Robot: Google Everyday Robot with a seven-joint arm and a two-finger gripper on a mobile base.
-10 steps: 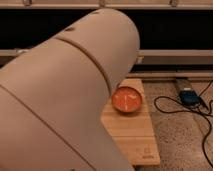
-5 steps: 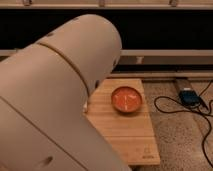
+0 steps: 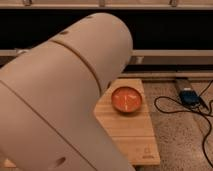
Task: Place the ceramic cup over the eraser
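Arm (image 3: 60, 95): big beige link, fills left & centre of view.
Gripper: out of view, state can't tell.
Ceramic cup: not visible.
Orange bowl (image 3: 126, 99): on wooden board (image 3: 131, 131), upright.
Cables (image 3: 186, 106): on floor, right of board.

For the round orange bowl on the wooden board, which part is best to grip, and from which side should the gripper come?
Judging from its pose, grip the rim of the orange bowl, coming down from above. It sits upright and open on the wooden board, showing no handle, so the thin raised rim seems the only graspable edge. The right side looks freest; the robot's arm covers the left. The gripper is not in view.
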